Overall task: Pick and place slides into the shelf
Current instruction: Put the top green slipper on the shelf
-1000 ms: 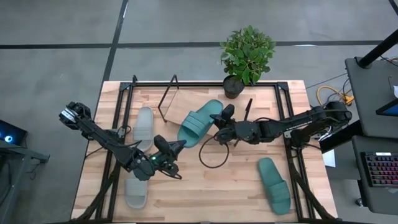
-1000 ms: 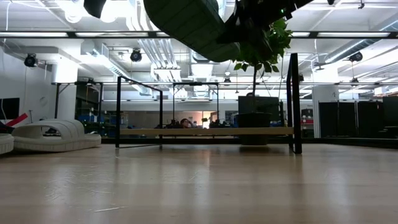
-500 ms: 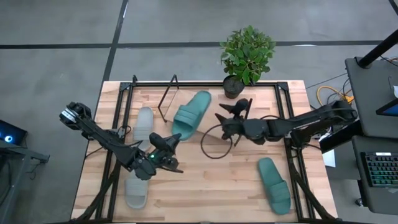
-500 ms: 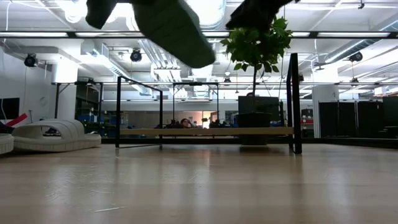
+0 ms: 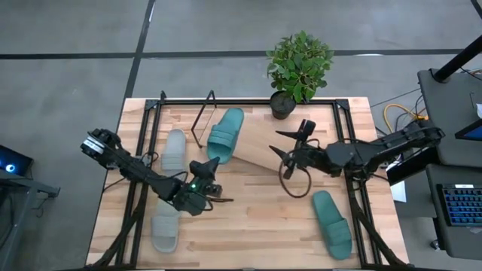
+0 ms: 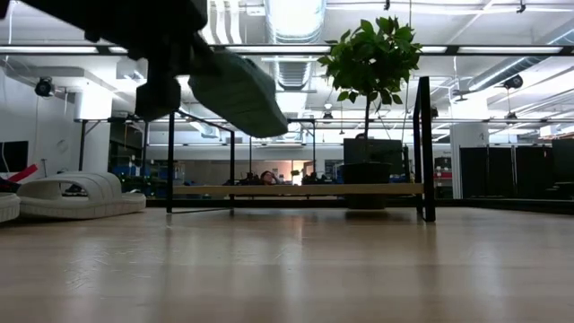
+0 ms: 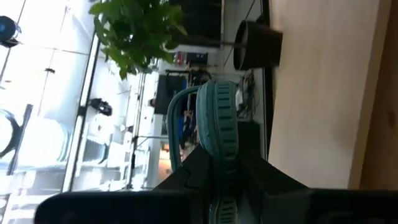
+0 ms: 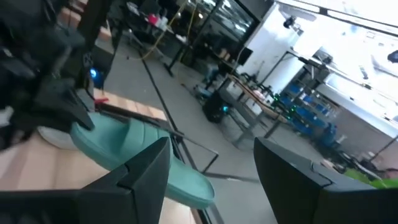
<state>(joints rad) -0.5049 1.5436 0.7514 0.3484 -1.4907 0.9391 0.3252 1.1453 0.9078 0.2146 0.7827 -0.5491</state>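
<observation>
The left gripper [image 5: 209,167] is gripping the heel end of a teal slide [image 5: 224,133], jaws closed narrow on it, and holding it over the slanted shelf [image 5: 260,154]. It seems to be aloft rather than resting, judging by the low view. Lowering it flat onto the shelf before releasing would be wise. The right gripper [image 5: 295,143] is waiting nearby, jaws wide and empty.
</observation>
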